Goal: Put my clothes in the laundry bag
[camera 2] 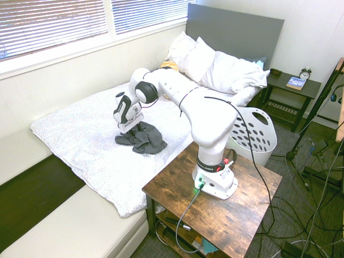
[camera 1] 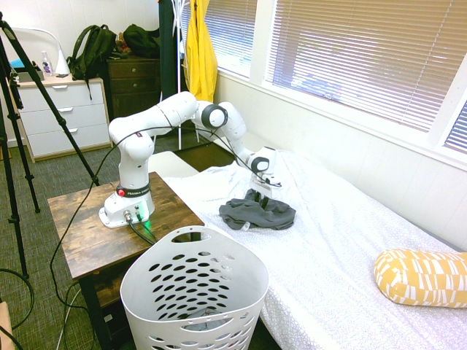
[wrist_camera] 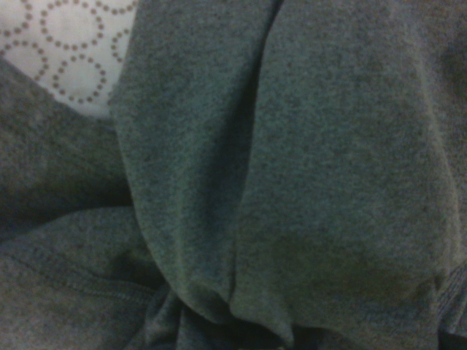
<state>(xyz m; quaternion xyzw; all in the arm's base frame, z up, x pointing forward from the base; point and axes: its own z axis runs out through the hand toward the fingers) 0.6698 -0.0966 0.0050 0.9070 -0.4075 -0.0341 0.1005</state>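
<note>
We see the gripper (camera 1: 260, 200) pointing down over the bed, its lower end reaching into the folds of the dark charcoal-grey garment (camera 1: 257, 214). Its jaws stand at least partly open, but we cannot tell exactly how wide, or whether they have hold of the cloth, because the fabric hides their tips.

The garment lies crumpled directly below and around the gripper's end, resting on the white patterned bedspread (camera 1: 328, 240). Our wrist view is almost filled by its grey folds, with a stitched seam (wrist_camera: 80, 281) across one of them and a patch of the bedspread's dotted rings showing past its edge.

The tall white laundry basket (camera 1: 139, 288) stands on the floor well apart from the gripper, beside the bed and the wooden table (camera 1: 87, 219) that bears the arm. Rows of oval holes run around its wall, and we make out something inside near the bottom, too unclear to name.

From the gripper toward the headboard (camera 2: 236, 32), we find the yellow-and-white patterned pillow (camera 1: 423, 277) on the bed, well apart from the gripper, with white pillows (camera 2: 201, 56) further on. On the gripper's other side, a bright yellow garment (camera 1: 201, 55) hangs well beyond the bed.
</note>
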